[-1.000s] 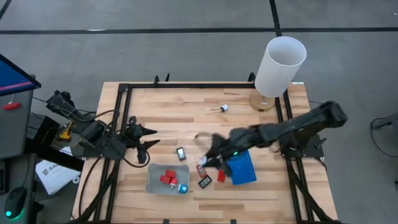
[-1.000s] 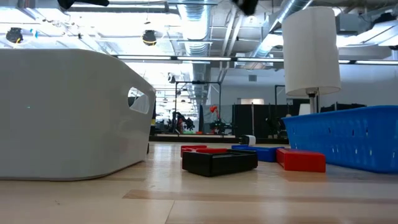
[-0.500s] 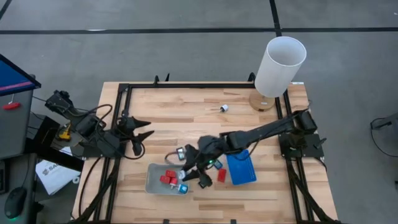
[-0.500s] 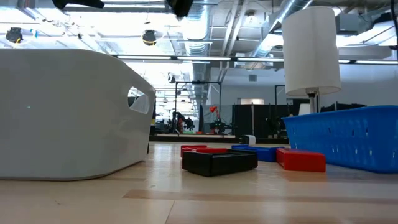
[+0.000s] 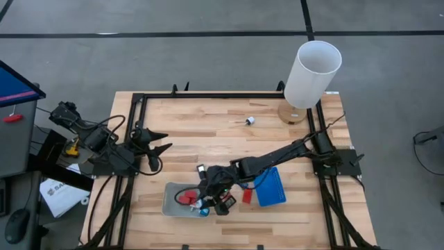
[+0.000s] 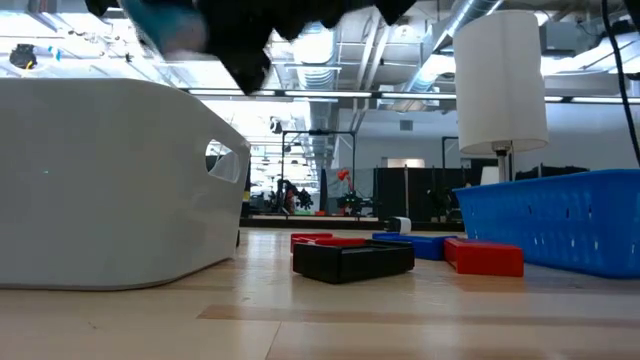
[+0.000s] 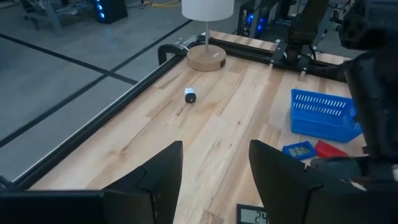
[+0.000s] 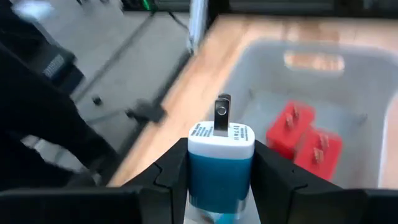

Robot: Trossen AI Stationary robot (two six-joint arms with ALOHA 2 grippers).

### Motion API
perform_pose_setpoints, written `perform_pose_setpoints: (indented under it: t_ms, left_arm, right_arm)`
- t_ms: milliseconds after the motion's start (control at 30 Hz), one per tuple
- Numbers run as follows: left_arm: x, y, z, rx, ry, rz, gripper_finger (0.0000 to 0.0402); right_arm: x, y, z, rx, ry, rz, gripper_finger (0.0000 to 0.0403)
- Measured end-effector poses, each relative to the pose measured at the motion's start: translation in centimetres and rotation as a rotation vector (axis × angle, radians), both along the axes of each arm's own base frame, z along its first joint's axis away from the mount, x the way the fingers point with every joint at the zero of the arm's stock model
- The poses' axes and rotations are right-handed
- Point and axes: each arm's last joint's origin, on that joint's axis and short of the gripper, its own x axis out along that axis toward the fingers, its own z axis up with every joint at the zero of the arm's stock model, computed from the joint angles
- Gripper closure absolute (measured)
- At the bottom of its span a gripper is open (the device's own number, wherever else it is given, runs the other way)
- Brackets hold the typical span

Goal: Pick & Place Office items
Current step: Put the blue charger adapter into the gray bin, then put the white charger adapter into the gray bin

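Note:
My right gripper [image 5: 206,199] hangs over the grey tray [image 5: 171,204], shut on a cyan-and-white plug block [image 8: 221,163]. Red blocks [image 8: 303,140] lie on the tray floor beneath it. On the wood lie a black rectangle [image 5: 201,169], another black piece [image 5: 226,203], a red block [image 5: 246,196] and a small white bit [image 5: 250,121]. My left gripper [image 5: 164,148] waits open at the table's left edge. My right gripper pinches the plug block between its two fingers [image 8: 171,167], one on each cyan side wall [image 8: 199,177]. The white end with its metal prong [image 8: 222,115] points away from the wrist. The block is lifted clear, above the grey tray.
A blue tray [image 5: 269,186] sits right of the loose pieces. The tall white cylinder [image 5: 312,73] stands on a round wooden base at the far right corner. A black frame rail [image 5: 222,95] borders the table. In the low view the grey tray wall [image 6: 110,180] fills the left.
My right gripper has swung from beside the blue tray toward the table's left and near edge, carrying the plug block. It has come lower and now hangs over the grey tray.

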Motion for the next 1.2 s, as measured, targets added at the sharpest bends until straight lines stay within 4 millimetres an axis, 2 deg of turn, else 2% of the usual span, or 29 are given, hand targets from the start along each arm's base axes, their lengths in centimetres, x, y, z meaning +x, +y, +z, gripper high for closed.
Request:
perform_pose_setpoints:
  t_ms: [133, 567, 733, 833, 1033, 1200]
  left_arm:
    - [0.0, 0.0, 0.0, -0.012, -0.008, 0.006, 0.0219]
    - [0.0, 0.0, 0.0, -0.020, -0.013, 0.010, 0.0219]
    - [0.0, 0.0, 0.0, -0.030, -0.018, 0.014, 0.0219]
    - [0.0, 0.0, 0.0, -0.032, -0.020, 0.015, 0.0219]
    - [0.0, 0.0, 0.0, -0.032, -0.019, 0.015, 0.0219]
    - [0.0, 0.0, 0.0, -0.031, -0.018, 0.015, 0.0219]
  right_arm:
    - [0.0, 0.1, 0.0, -0.069, -0.019, -0.047, 0.0279]
    - [-0.3, -0.1, -0.4, -0.088, 0.032, -0.045, 0.0277]
    - [-0.3, -0.4, -0.5, -0.069, 0.063, -0.078, 0.0220]
    - [-0.2, -0.7, -0.5, -0.053, 0.072, -0.096, 0.0206]
    - [0.0, -1.4, -0.5, -0.016, 0.095, -0.140, 0.0229]
    - [0.2, -3.6, -0.1, 0.040, 0.140, -0.219, 0.0263]
